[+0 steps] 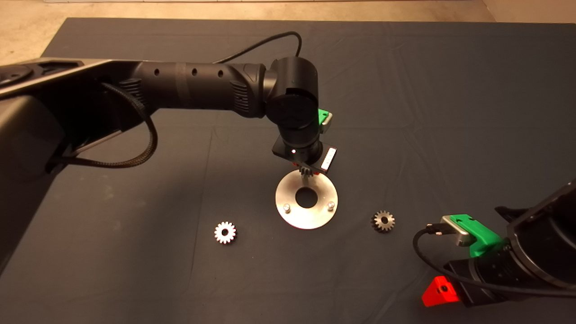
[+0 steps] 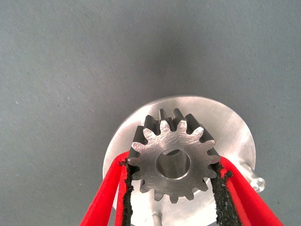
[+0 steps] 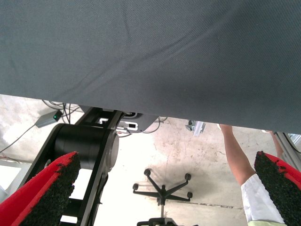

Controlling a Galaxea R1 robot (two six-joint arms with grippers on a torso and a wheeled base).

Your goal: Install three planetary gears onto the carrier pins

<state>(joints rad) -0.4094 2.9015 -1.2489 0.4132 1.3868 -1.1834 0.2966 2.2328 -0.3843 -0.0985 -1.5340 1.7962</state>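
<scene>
Here, left tool (image 2: 171, 188) pinching toothed steel gear (image 2: 173, 160), over shiny disc (image 2: 225, 125).

Dark mat (image 1: 405, 90), pale floor (image 1: 27, 31), a person's leg (image 3: 237, 157), chair base (image 3: 162, 188).

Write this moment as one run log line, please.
left gripper: shut on gear, above disc | right gripper: open, parked | pins bare: two visible | loose gears on mat: two

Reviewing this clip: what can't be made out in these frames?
- Third carrier pin: head view, hidden under the left gripper; left wrist view, behind the held gear.
- Whether that gear will seat on the disc: unclear in both.
- Right gripper: head view cuts it off.
- Person's leg: right wrist view, cut off.
</scene>
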